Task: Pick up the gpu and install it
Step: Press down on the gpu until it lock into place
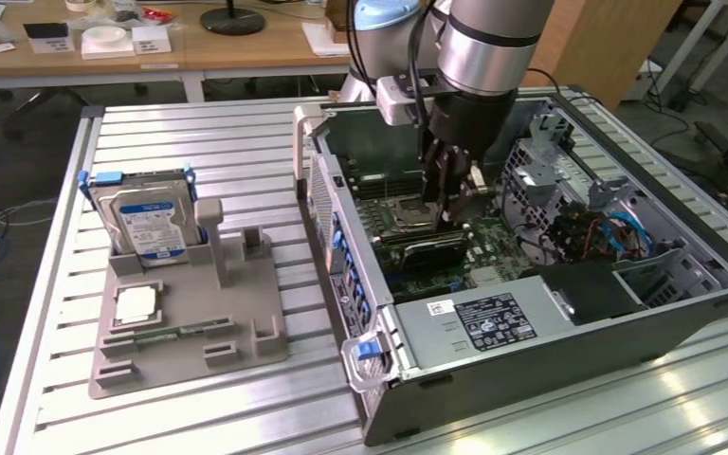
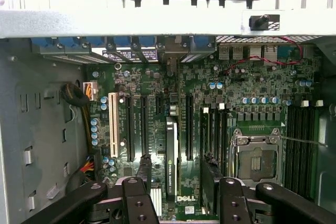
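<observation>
The gpu (image 2: 171, 157) stands on edge in a motherboard slot, a dark card with a green-lettered label along its upper edge. From outside it shows as a black card (image 1: 423, 252) low in the open computer case (image 1: 338, 204). My gripper (image 1: 447, 201) hangs inside the case just above it. In the wrist view the gripper (image 2: 176, 167) is open. Its two black fingertips (image 2: 143, 165) straddle the card with a gap on each side, touching nothing.
On the motherboard are the CPU socket (image 2: 257, 157), white and black slots (image 2: 113, 125) and memory slots (image 2: 301, 145). A power supply (image 1: 491, 322) and drive cage (image 1: 554, 180) crowd the case. A grey fixture (image 1: 187, 322) at the exterior view's left holds a hard drive (image 1: 149, 223), a CPU (image 1: 136, 303) and a RAM stick (image 1: 168, 334).
</observation>
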`<state>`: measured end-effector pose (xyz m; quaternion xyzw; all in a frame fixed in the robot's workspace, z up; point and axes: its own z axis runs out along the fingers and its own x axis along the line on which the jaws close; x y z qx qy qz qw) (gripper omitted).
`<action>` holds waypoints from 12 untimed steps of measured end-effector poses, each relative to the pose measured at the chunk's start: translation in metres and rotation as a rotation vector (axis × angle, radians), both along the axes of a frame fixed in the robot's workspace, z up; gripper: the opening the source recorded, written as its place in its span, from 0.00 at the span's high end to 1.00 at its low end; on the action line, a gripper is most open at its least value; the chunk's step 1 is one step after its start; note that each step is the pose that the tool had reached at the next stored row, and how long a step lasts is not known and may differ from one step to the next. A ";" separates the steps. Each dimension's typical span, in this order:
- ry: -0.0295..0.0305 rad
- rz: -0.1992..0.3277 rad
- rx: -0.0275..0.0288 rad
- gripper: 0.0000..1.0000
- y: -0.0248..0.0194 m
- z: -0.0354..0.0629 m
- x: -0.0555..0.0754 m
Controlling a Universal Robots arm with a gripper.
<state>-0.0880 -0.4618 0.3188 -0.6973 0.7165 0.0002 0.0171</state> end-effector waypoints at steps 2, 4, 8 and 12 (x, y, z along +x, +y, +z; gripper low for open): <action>0.0000 0.000 0.0000 0.48 0.0000 0.0000 0.000; 0.0000 0.000 0.0000 0.48 0.0000 0.0000 0.000; 0.0000 0.000 -0.0001 0.48 0.0000 0.0000 0.000; 0.0000 0.000 0.0000 0.62 0.0000 0.0000 0.000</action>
